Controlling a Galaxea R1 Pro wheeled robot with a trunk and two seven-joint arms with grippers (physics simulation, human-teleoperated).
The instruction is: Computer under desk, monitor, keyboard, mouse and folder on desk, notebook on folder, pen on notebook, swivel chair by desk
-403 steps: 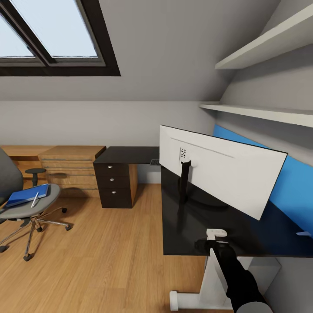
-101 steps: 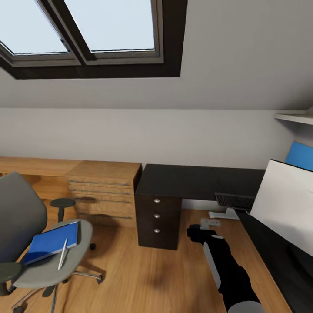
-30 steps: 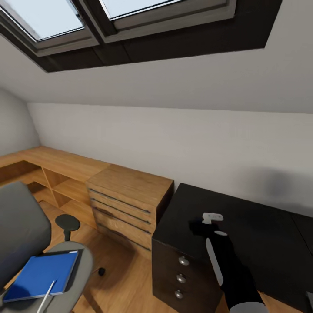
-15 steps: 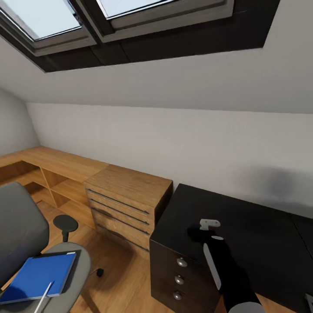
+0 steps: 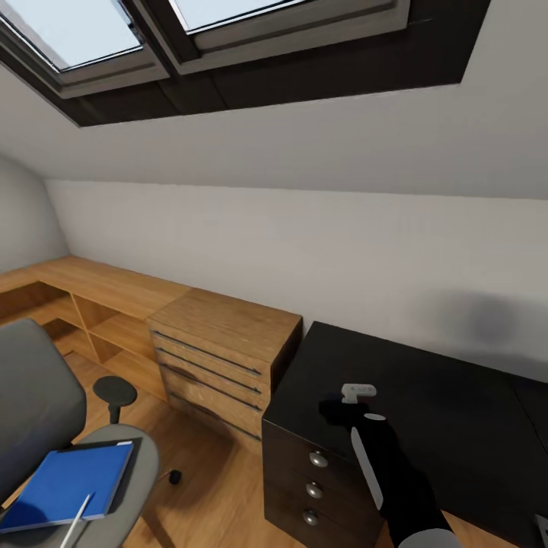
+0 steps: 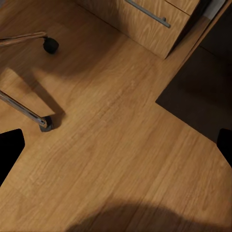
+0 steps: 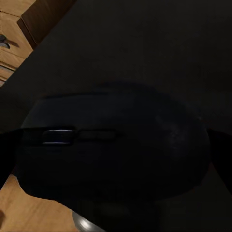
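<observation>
Matt black desk (image 5: 426, 396), wood-plank floor (image 6: 121, 145).
</observation>
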